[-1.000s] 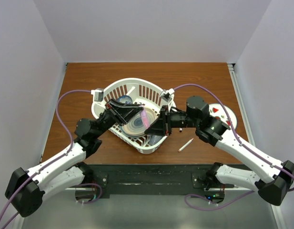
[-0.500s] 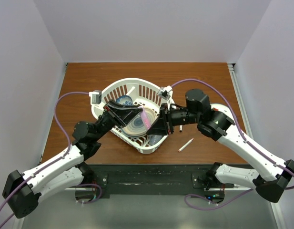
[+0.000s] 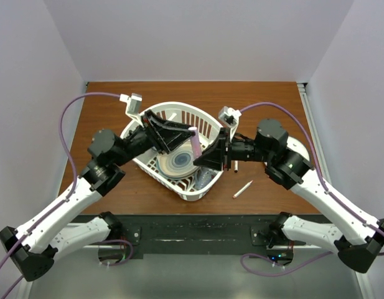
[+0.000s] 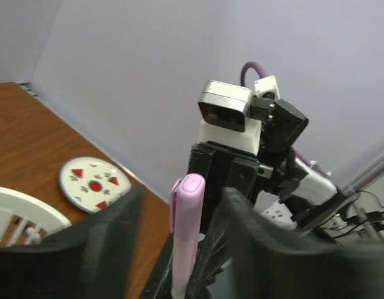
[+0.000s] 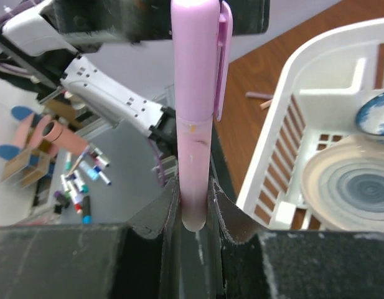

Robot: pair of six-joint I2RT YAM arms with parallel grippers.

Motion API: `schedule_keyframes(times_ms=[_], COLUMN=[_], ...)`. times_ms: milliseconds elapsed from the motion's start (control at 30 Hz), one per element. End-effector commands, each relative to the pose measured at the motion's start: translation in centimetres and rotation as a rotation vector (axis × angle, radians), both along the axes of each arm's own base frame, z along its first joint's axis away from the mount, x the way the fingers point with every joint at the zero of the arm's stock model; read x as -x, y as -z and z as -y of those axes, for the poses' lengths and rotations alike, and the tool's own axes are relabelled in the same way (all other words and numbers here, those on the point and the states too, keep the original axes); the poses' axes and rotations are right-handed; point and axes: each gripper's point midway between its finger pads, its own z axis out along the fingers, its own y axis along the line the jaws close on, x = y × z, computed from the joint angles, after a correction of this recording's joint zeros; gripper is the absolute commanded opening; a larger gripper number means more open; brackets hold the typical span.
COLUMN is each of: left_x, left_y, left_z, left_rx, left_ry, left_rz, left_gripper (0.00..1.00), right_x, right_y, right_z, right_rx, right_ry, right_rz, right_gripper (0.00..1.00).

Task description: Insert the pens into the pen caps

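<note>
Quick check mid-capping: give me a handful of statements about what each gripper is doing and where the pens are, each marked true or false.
1. The right gripper is clamped on the pink pen. True.
2. The pink cap lies apart from that pen. False: it sits on the pen's far end.
3. The left gripper squeezes the cap. False: its fingers stand apart, with a gap on each side of the cap.
4. A white pen lies on the table, right of the white basket. True.
5. The basket holds nothing. False: a ringed plate lies inside it.
</note>
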Motion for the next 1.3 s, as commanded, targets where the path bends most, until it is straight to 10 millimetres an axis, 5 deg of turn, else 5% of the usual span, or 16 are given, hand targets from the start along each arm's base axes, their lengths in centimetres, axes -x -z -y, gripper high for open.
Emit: schedule_keyframes(times_ms=[0,100,267,467,633,833,967,1267], left_x=[-0.5,-1.8,-3.9,-7.1,-8.4,-8.6,-9.0,-8.9], left_y=[-3.2,-5.5,-4.7,1.7,6.6,9.2,11.8,14.1], left_z=[-1.2,-2.0,-4.8,-10.6,-14.5,-16.1,-17.9,-19.2], left_rx=[-0.047,-0.059,-0.135,-0.320,-0.539,-0.604,-0.676,-0.733], left_ry=[-0.045,-0.134,-0.336,-0.687,-0.880,-0.946,-1.040,-1.090], left_rz=[0.059,0.099,0.078,-0.018,-0.096,-0.108,-0.138,-0.137], left_gripper=[0.80,0.92,1.00,1.00,1.00,1.00,1.00,1.00], right_x=[-1.8,-1.7,-4.5,-10.7,-13.1,-14.2,-14.8,-16.0], right_y=[-1.0,0.4,3.8,8.6,13.8,22.4,26.1,30.4], right_z=[1.5,2.9,6.7,14.6,18.9,20.3,20.5,21.0], right_rx=[-0.034,0.002,0.170,0.435,0.612,0.750,0.829,0.928], right_ry=[0.132,0.191,0.434,0.857,1.000,0.986,0.968,1.006], right_rz=[0.124,0.104,0.039,-0.054,-0.197,-0.408,-0.490,-0.593], right_gripper=[0.00,0.00,0.00,0.00,0.00,0.00,0.00,0.08])
